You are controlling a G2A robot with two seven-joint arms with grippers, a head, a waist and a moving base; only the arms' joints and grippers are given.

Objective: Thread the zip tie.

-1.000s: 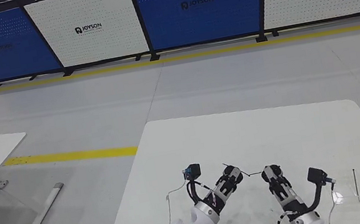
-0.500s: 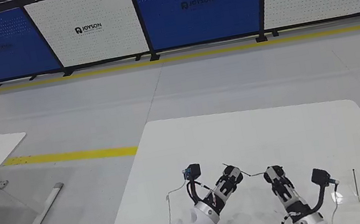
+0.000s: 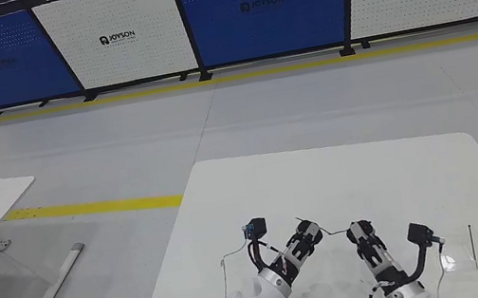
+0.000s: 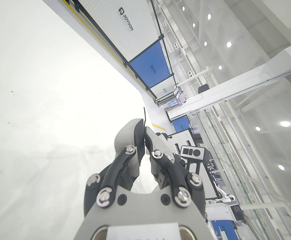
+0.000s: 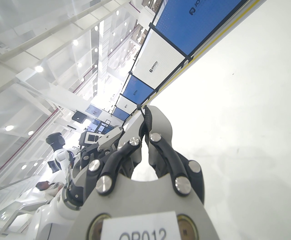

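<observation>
1. The left tool (image 4: 143,125) is pinched shut on the tie (image 4: 144,113). The tie's thin black tail pokes out beyond the fingertips. In the top view this tool sits over the near part of the white surface (image 3: 339,170), on the left of the pair.
2. One tie is held. It runs as a thin black line from the left tool across the gap to the right one, bending slightly midway. A short end sticks out past the left tool.
3. The right tool (image 5: 145,111) is clamped narrow on the tie's other end, with the small square head showing just past its tips. There are two tools in all, near each other and both gripping the same tie.
4. Well apart to the right, one more thin black strip (image 3: 472,241) lies flat on the surface near its right edge.
5. Against half a second ago, the right arm's wrist has shifted slightly back to the left. The left tool, the tie and the strip are where they were.
</observation>
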